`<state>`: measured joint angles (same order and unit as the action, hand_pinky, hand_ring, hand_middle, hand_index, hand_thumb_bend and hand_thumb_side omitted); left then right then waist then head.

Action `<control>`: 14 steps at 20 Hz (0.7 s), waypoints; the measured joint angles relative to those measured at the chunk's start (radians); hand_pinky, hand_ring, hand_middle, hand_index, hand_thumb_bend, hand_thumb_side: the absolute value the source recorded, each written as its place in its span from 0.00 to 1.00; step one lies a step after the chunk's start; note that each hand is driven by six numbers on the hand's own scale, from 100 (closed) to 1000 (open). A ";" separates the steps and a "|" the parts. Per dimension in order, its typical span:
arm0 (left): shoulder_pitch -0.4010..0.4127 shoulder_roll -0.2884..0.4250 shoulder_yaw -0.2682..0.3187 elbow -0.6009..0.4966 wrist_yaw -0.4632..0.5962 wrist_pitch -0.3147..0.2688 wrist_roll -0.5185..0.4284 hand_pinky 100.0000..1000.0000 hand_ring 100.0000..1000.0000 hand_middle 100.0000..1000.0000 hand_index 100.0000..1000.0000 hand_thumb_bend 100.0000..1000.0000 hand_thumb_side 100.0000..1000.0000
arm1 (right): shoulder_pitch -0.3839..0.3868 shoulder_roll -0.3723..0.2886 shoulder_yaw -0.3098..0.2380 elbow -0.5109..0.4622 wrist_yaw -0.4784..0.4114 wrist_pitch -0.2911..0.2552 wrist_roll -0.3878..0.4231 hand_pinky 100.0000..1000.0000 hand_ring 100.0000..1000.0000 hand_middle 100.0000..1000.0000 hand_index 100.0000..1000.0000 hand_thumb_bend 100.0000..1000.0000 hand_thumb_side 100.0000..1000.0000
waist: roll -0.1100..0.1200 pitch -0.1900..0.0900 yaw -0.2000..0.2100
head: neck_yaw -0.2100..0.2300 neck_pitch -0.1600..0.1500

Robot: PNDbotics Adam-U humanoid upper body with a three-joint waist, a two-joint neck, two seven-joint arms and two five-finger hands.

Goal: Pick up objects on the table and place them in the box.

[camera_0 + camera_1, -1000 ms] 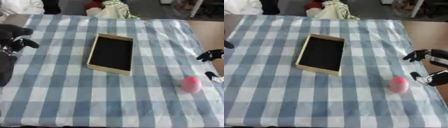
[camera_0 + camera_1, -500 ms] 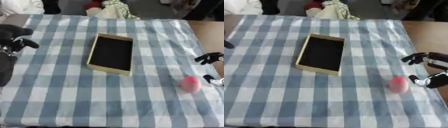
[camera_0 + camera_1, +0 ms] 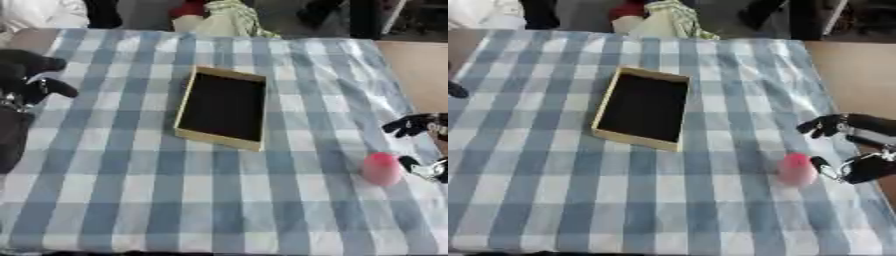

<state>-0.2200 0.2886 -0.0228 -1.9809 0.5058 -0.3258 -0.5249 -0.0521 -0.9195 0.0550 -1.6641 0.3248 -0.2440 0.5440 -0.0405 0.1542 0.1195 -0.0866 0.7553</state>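
At the table's left edge: left hand (image 3: 26, 75), black, fingers curled, holding nothing. Mid-table, nearer the far edge: box (image 3: 222, 107), shallow, tan walls, dark inside, empty, lying on the blue-and-white checked cloth (image 3: 131, 190). Near the right edge: pink object (image 3: 796, 170), rounded, on the cloth. Just right of it: right hand (image 3: 852, 150), thumb and fingers spread, not touching it.

The right robot hand (image 3: 852, 150) is cut off by the picture's edge.
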 measured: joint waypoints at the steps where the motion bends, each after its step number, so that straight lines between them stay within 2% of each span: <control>1: 0.000 0.000 0.000 0.000 0.000 0.001 -0.001 0.64 0.80 0.70 0.73 0.00 0.55 | 0.000 0.004 0.002 0.001 0.004 -0.002 0.003 0.84 0.83 0.86 0.95 0.01 0.28 | 0.000 0.000 0.000 | 0.000 0.000; 9: 0.003 -0.004 0.000 0.000 -0.001 0.004 -0.004 0.65 0.80 0.70 0.73 0.00 0.55 | -0.002 0.035 0.014 0.014 0.016 -0.014 0.036 0.84 0.84 0.86 0.94 0.00 0.31 | 0.003 0.003 0.004 | -0.004 0.000; 14: 0.003 -0.008 0.000 0.000 -0.001 0.005 -0.006 0.65 0.80 0.70 0.73 0.00 0.55 | -0.001 0.038 0.014 0.024 0.043 -0.020 0.053 0.86 0.86 0.85 0.93 0.06 0.30 | 0.003 0.005 0.004 | -0.004 0.006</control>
<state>-0.2166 0.2805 -0.0233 -1.9809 0.5048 -0.3205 -0.5305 -0.0534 -0.8818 0.0690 -1.6404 0.3680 -0.2644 0.5969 -0.0379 0.1596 0.1233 -0.0906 0.7612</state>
